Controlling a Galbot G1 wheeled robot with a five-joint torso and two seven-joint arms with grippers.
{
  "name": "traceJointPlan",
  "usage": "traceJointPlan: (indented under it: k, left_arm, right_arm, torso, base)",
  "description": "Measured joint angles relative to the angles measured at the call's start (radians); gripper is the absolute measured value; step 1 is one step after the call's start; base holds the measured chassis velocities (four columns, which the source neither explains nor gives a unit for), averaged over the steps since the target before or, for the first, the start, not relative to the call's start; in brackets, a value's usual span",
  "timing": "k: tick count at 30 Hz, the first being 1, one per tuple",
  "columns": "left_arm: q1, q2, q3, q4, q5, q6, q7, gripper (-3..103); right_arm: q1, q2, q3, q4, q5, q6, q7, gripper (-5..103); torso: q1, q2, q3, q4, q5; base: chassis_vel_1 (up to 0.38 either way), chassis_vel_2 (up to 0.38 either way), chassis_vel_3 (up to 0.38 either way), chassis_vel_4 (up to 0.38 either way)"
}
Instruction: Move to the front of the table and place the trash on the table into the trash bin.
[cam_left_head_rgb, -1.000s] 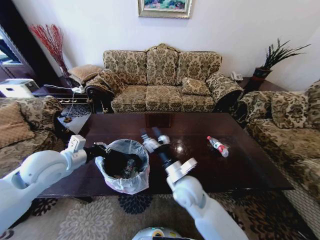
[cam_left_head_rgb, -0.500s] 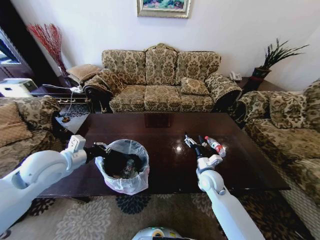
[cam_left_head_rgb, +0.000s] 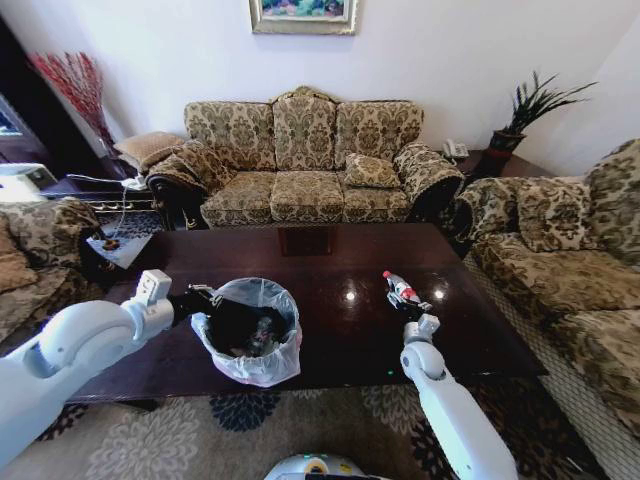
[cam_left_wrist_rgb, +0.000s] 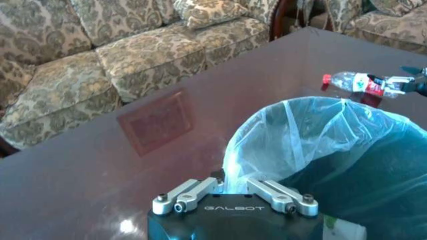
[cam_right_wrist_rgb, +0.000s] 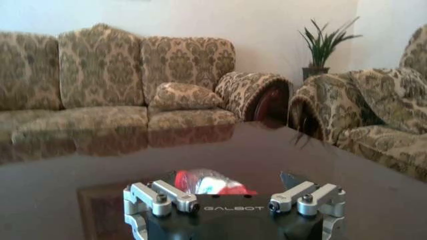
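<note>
Here "GALBOT" on right gripper (cam_right_wrist_rgb: 230, 192), open around red-labelled bottle (cam_left_head_rgb: 403, 291)

The room is bright with soft daylight. The white wall (cam_left_head_rgb: 450, 60) at the top of the head view is the lightest part. The dark table (cam_left_head_rgb: 330, 255) shines like a mirror. Small white spots of glare sit near its middle, and you can see a faint copy of the sofa (cam_left_head_rgb: 300, 150) in it. The head view bends at its edges, so the sides curve outward. The upper left corner is dark and shadowy. In the left wrist view a bright spot glints at the lower left. The right wrist view is a bit soft, and the bottle (cam_right_wrist_rgb: 207, 182) at the bottom middle is blurry.
</note>
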Motion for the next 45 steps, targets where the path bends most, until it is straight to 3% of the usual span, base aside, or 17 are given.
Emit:
traceJointPlan:
  k: [4, 6, 10, 16, 18, 19, 22, 25, 33, 37, 43, 45]
  left_arm:
    - [0.0, 0.0, 0.0, 0.0, 0.0, 0.0, -0.001, 2]
    - [0.0, 0.0, 0.0, 0.0, 0.0, 0.0, -0.001, 2]
    - [0.0, 0.0, 0.0, 0.0, 0.0, 0.0, -0.001, 2]
    - [0.0, 0.0, 0.0, 0.0, 0.0, 0.0, -0.001, 2]
    - [0.0, 0.0, 0.0, 0.0, 0.0, 0.0, -0.001, 2]
    - [0.0, 0.0, 0.0, 0.0, 0.0, 0.0, -0.001, 2]
    - [0.0, 0.0, 0.0, 0.0, 0.0, 0.0, -0.001, 2]
    - [0.0, 0.0, 0.0, 0.0, 0.0, 0.0, -0.001, 2]
    - [0.0, 0.0, 0.0, 0.0, 0.0, 0.0, -0.001, 2]
    - [0.0, 0.0, 0.0, 0.0, 0.0, 0.0, -0.001, 2]
    - [0.0, 0.0, 0.0, 0.0, 0.0, 0.0, -0.001, 2]
    - [0.0, 0.0, 0.0, 0.0, 0.0, 0.0, -0.001, 2]
  right_arm:
    - [0.0, -0.016, 0.0, -0.045, 0.07, -0.006, -0.018, 100]
    - [0.002, -0.019, 0.0, -0.072, 0.084, -0.003, -0.028, 100]
    - [0.01, -0.02, -0.001, -0.097, 0.111, -0.007, -0.022, 102]
    - [0.014, -0.019, -0.001, -0.109, 0.12, 0.002, -0.022, 77]
    - [0.015, -0.019, -0.001, -0.109, 0.12, 0.003, -0.022, 77]
    - [0.016, -0.019, -0.001, -0.108, 0.12, 0.005, -0.022, 66]
    - [0.018, -0.019, -0.002, -0.107, 0.121, 0.006, -0.028, 61]
    - [0.022, -0.015, -0.005, -0.107, 0.123, 0.007, -0.041, 44]
    - [0.015, -0.008, -0.002, -0.09, 0.127, 0.011, -0.057, 25]
    - [-0.002, -0.011, 0.02, 0.0, 0.173, 0.049, -0.125, 18]
    - [-0.03, -0.039, 0.026, 0.228, 0.238, -0.003, -0.155, 18]
    - [-0.033, -0.071, 0.011, 0.349, 0.267, -0.027, -0.205, 18]
  torso:
    - [0.0, 0.0, 0.0, 0.0008, 0.001]
    - [0.0, 0.0, 0.0, -0.0006, 0.0007]
    - [0.0, 0.0, 0.0, -0.0009, 0.0019]
    - [0.0, 0.0, 0.0, -0.0001, 0.0009]
    - [0.0, 0.0, 0.0, -0.0001, 0.0009]
    - [0.0, 0.0, 0.0, -0.0001, 0.0011]
    - [0.0, 0.0, 0.0, -0.0005, 0.0011]
    - [0.0, 0.0, 0.0, -0.0005, 0.0012]
    - [0.0, 0.0, 0.0, -0.0006, 0.0015]
    - [0.0, 0.0, 0.0, -0.0005, 0.0011]
    - [0.0, 0.0, 0.0, -0.0006, 0.001]
    - [0.0, 0.0, 0.0, -0.0006, 0.0011]
  base:
    - [0.021, 0.029, 0.001, -0.003]
    - [0.0, 0.0, 0.0, 0.0]
    - [0.0, 0.0, 0.0, 0.0]
    - [0.0, 0.0, 0.0, 0.0]
    - [0.0, 0.0, 0.0, 0.0]
    - [0.0, 0.0, 0.0, 0.0]
    - [0.0, 0.0, 0.0, 0.0]
    - [0.0, 0.0, 0.0, 0.0]
    - [0.0, 0.0, 0.0, 0.0]
    - [0.0, 0.0, 0.0, 0.0]
    - [0.0, 0.0, 0.0, 0.0]
    - [0.0, 0.0, 0.0, 0.0]
